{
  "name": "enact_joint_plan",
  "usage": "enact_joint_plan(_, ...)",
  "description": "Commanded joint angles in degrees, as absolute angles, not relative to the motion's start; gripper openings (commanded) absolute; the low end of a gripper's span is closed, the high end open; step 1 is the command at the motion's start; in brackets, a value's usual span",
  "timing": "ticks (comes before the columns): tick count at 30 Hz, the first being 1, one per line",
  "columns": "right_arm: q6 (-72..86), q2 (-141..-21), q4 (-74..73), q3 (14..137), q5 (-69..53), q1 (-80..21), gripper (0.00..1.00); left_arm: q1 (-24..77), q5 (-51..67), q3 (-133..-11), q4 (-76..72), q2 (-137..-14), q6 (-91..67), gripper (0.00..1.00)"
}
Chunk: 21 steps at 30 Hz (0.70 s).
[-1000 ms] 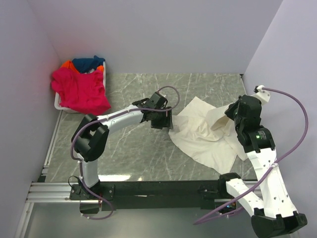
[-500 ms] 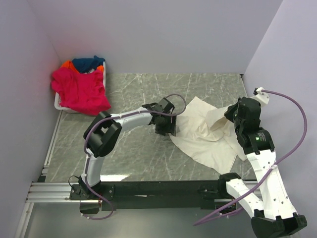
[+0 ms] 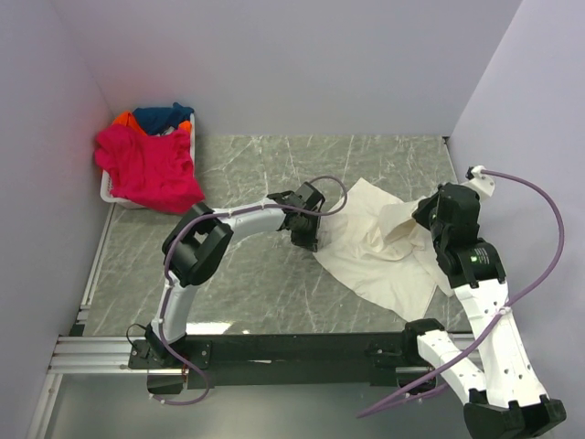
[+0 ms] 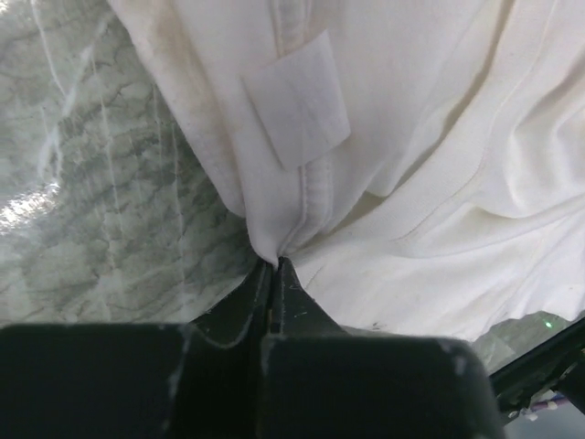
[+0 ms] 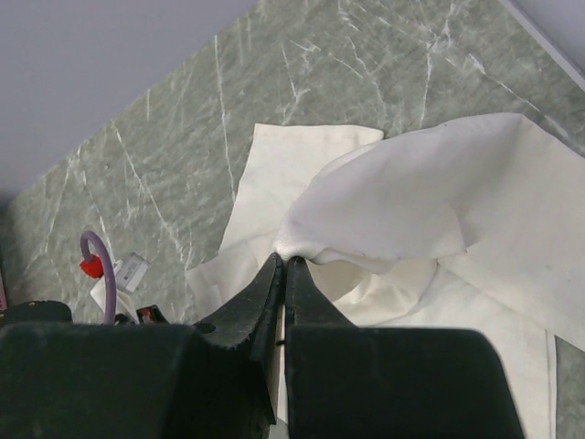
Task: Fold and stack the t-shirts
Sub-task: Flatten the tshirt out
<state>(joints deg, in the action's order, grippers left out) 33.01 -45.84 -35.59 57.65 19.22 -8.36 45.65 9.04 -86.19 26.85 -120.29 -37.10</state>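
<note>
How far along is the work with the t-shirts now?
Done: nothing is folded or stacked. In hand: the cream t-shirt lies crumpled on the table, with the left gripper pinching its hem and the right gripper pinching a raised fold. Left: fold it, then the pink t-shirt, blue t-shirt and orange t-shirt heaped in the basket.

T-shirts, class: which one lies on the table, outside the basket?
The large cream cloth t-shirt; the pink, blue and orange ones are heaped in the white plastic basket.

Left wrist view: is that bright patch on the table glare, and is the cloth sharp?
Left wrist: yes, glare on the marble table at the left edge; the cream t-shirt is sharp, seam included. Right wrist: shirt bright, creases readable. Top external: pale reflection along the table's near edge.
</note>
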Motion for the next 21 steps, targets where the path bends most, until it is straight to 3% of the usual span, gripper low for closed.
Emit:
enact_joint_plan(1,33.5,-44.7,-34.4,56.7,18.8,-8.1,0.00,44.2,4.6,-87.8,28.2,-118.2,-34.6,0.00)
enact_joint_plan(10,34.4,-45.7,-33.6,51.3,13.6,-8.1,0.00,27.2,2.0,-87.0,29.4,-105.1,-31.8,0.00)
enact_joint_plan(16,34.8,-50.7,-30.2,48.5,9.4,-8.2,0.00,18.6,3.9,-99.1,30.7,-111.4,-26.7,0.00)
enact_joint_plan(18,34.7,-53.3,-29.0,48.3,8.4,-8.2,0.00,16.6,4.0,-105.1,34.2,-115.1,-26.8,0.16)
enact_joint_plan(19,34.5,-54.1,-28.7,48.2,7.4,-8.3,0.00,16.4,3.7,-106.5,35.1,-115.8,-26.6,0.30)
enact_joint_plan(20,34.4,-55.7,-28.3,48.1,6.9,-8.4,0.00,16.3,2.4,-107.3,35.8,-116.2,-26.5,0.57)
enact_joint_plan(21,34.3,-56.4,-28.1,48.1,6.5,-8.4,0.00,16.3,2.0,-107.5,35.8,-115.5,-26.3,0.65)
